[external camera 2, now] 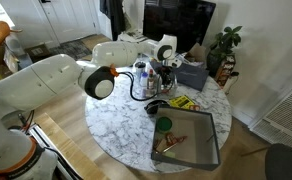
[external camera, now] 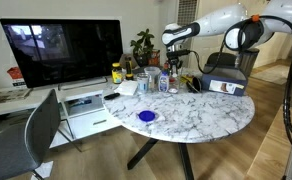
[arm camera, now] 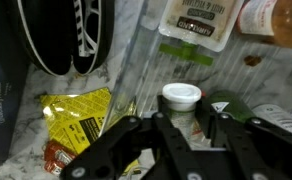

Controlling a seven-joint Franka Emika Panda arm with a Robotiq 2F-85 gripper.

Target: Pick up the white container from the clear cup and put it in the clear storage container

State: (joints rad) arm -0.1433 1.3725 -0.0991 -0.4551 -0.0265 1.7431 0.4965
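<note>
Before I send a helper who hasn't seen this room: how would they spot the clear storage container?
Find the round marble table. In an exterior view, the clear storage container sits on its far side, among the crowded bottles. It's the only shallow, see-through rectangular bin.

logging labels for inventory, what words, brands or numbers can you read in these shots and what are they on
Little text is legible in any view.
Green-and-white label at the top of the wrist view: printed lines, with the brand name "KIRKLAND" readable.
Yellow packet: dark print, blurred.
White container: no print visible on its lid.
Jar and the bottles beside it in an exterior view: labels too small to read.
</note>
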